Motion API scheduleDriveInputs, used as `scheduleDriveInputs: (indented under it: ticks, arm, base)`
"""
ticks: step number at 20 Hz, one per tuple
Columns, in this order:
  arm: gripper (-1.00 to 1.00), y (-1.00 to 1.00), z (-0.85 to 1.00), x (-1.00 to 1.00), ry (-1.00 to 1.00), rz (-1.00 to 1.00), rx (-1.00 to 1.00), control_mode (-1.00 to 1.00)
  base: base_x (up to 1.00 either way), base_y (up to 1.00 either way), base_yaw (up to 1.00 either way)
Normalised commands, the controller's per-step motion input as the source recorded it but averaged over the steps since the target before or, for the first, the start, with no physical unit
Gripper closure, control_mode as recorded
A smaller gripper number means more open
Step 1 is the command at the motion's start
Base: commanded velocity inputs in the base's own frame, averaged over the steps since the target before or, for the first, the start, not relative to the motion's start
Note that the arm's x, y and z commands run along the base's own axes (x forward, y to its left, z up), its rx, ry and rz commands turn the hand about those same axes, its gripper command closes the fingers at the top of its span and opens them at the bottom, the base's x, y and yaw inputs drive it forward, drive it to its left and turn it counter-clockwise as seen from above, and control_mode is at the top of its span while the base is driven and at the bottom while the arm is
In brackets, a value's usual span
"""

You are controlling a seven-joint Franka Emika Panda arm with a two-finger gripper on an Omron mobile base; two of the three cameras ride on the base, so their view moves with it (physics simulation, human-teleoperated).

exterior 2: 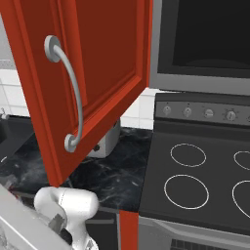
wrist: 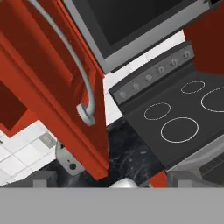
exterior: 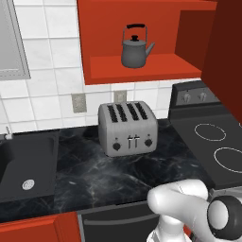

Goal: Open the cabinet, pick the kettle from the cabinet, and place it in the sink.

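Observation:
The red cabinet (exterior: pixel 106 28) stands open, and its door (exterior 2: pixel 107 63) with the long silver bar handle (exterior 2: pixel 74 93) is swung out toward me. On the cabinet's red shelf stands the dark grey kettle (exterior: pixel 135 47), upright, spout to the right. The black sink (exterior: pixel 33 158) lies at the left end of the marble counter, with its round drain (exterior: pixel 28 184) showing. My gripper (wrist: pixel 113 180) is open with nothing between its fingers. It hangs low in front of the open door (wrist: pixel 39 87), just below the handle (wrist: pixel 83 83) and apart from it, far from the kettle.
A silver four-slot toaster (exterior: pixel 127 127) stands on the black counter (exterior: pixel 94 175) below the cabinet. The black stove (exterior 2: pixel 200 171) with ring burners is to the right, under a dark microwave (exterior 2: pixel 205 39). The open door hangs over the counter between toaster and stove.

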Motion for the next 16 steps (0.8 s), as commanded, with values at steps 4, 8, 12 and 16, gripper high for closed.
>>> scheduleDriveInputs:
  ticks: [4,8,12,16]
  arm:
    - [-1.00,0.44,0.11,-0.33,0.01,-0.10,0.00,-1.00]
    - [-1.00,0.36,0.22,-0.26,0.15,-0.17,0.00,-1.00]
    - [-1.00,0.43,0.24,-0.24,0.20,-0.17,0.00,-1.00]
    - [-1.00,0.45,0.25,-0.14,0.21,-0.10,0.00,-1.00]
  base:
    - [0.00,0.00,0.00]
    - [0.00,0.00,0.00]
    - [0.00,0.00,0.00]
    - [0.00,0.00,0.00]
